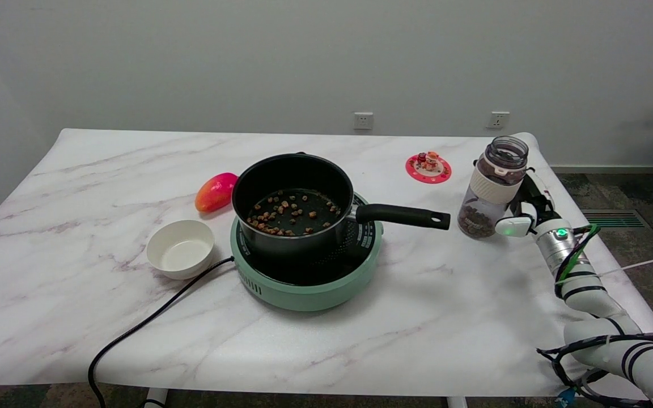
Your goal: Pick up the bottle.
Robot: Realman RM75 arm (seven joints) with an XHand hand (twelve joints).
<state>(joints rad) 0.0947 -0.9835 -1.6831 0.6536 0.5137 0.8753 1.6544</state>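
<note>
A clear bottle (pixel 492 190) with a white sleeve and no cap stands near the table's right edge, partly filled with brown pellets. My right hand (pixel 528 209) reaches in from the lower right and is open at its right side. The white thumb tip is still open, by the bottle's lower right side, and the black fingers lie along the sleeve and pass behind it, mostly hidden. The bottle's base looks to be on the table, its top leaning a little to the right.
A black saucepan (pixel 292 201) holding brown pellets sits on a green cooker (pixel 309 283); its handle (pixel 403 215) points at the bottle and ends just short of it. A red coaster (pixel 428 168), a mango (pixel 216 191), a white bowl (pixel 181 248) and a black cable (pixel 145 326) lie farther off.
</note>
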